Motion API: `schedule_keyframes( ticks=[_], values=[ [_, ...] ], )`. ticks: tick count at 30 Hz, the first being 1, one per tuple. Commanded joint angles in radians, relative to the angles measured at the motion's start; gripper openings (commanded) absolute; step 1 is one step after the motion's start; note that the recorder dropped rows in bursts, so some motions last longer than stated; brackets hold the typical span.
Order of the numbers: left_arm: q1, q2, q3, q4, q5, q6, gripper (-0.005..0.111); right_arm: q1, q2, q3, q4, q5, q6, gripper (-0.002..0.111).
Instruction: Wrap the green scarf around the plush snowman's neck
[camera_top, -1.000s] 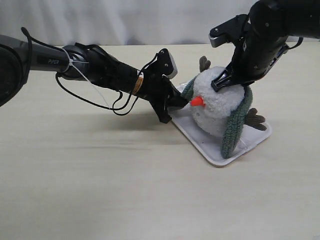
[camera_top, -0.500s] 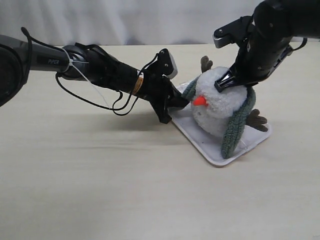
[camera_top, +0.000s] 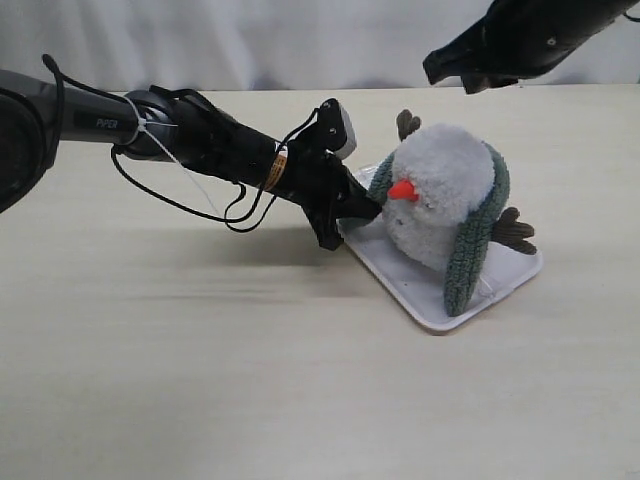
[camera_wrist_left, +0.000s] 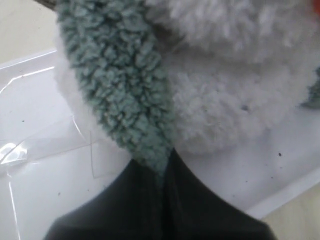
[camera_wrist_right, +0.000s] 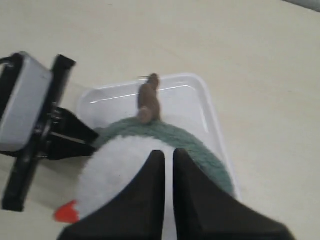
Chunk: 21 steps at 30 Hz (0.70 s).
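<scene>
The plush snowman (camera_top: 440, 195) lies tilted on a white tray (camera_top: 400, 285), its orange nose pointing left. The green scarf (camera_top: 472, 250) runs behind its head, and one end hangs down the right side onto the tray. My left gripper (camera_top: 362, 208) sits low at the tray's left edge, shut on the scarf's other end (camera_wrist_left: 150, 145) beside the white body (camera_wrist_left: 225, 100). My right gripper (camera_wrist_right: 169, 152) hovers well above the snowman (camera_wrist_right: 115, 175), jaws shut with only a thin slit and nothing between them. The scarf (camera_wrist_right: 192, 140) curves just below it.
A brown twig arm (camera_wrist_right: 149, 102) sticks out past the scarf over the tray (camera_wrist_right: 200, 95); another (camera_top: 515, 232) lies at the right. The left arm (camera_top: 200, 140) and its cable stretch across the pale table (camera_top: 200, 380) from the left.
My right gripper has lifted off the snowman's head. The head has sprung up and rounder. The left gripper has stayed put on the scarf end.
</scene>
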<state>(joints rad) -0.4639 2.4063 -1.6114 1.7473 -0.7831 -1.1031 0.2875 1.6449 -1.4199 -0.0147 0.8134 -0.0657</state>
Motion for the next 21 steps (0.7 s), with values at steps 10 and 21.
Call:
schedule_keyframes(
  ticks=[10, 21],
  values=[
    [-0.002, -0.005, -0.008, -0.003, -0.042, -0.043, 0.000, -0.006, 0.141, 0.007, 0.080, 0.030, -0.091, 0.005],
    [-0.002, -0.001, -0.008, -0.003, -0.099, -0.119, 0.000, -0.006, 0.149, 0.007, -0.087, 0.049, 0.008, 0.005]
  ],
)
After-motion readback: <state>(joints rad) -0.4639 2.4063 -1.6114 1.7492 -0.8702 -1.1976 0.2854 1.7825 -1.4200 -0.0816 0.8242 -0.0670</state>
